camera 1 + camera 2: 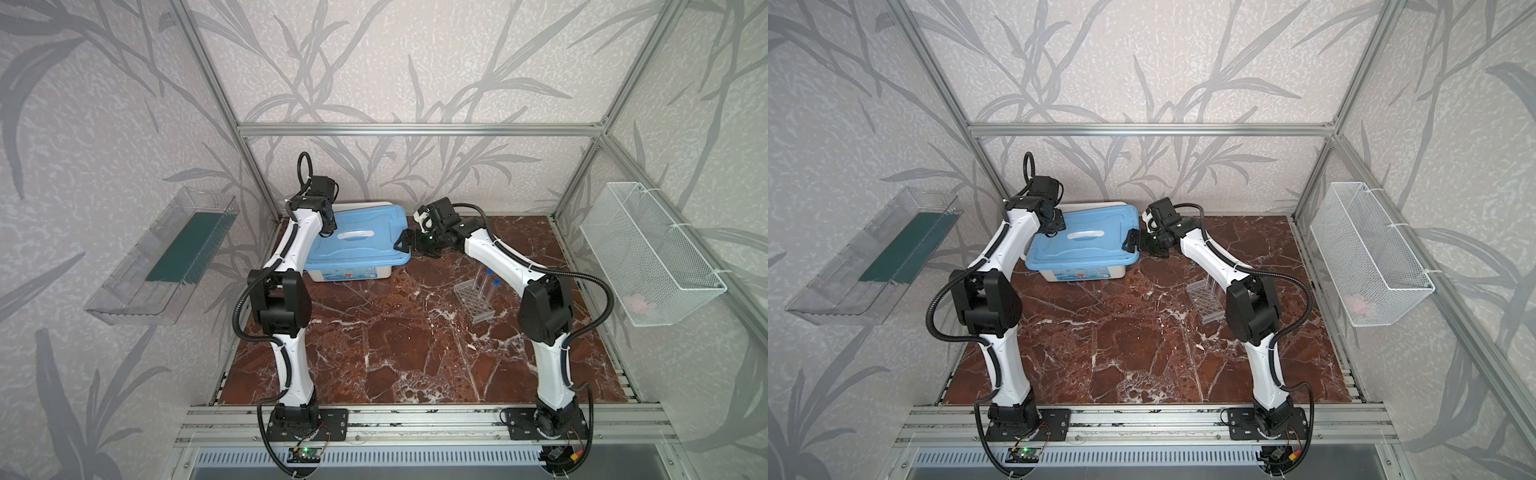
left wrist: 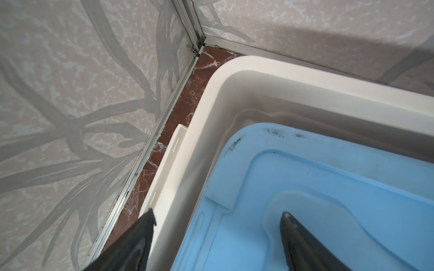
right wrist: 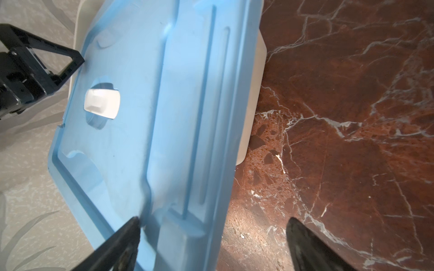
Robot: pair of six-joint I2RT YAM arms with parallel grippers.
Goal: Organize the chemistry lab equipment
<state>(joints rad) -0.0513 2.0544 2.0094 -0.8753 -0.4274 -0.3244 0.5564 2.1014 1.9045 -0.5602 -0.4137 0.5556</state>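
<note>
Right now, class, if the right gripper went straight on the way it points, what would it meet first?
The blue lid on the white tub: the right gripper, jaws open, straddles its end, so the lid's edge probably comes first.

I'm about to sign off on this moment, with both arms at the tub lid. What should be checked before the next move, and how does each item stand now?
1. Left gripper at one end of the blue lid, jaws open, one finger outside the white tub, the other above the lid: ok.
2. Right gripper at the opposite end, jaws open, one finger over the lid, one over the table: ok.
3. Lid square on the tub: not ok. It sits askew, with a corner inside the rim.
4. Clear rack upright, blue-capped test tubes standing in it, apart from the tub: ok.
5. Tub's contents: cannot tell, hidden under the lid.
</note>
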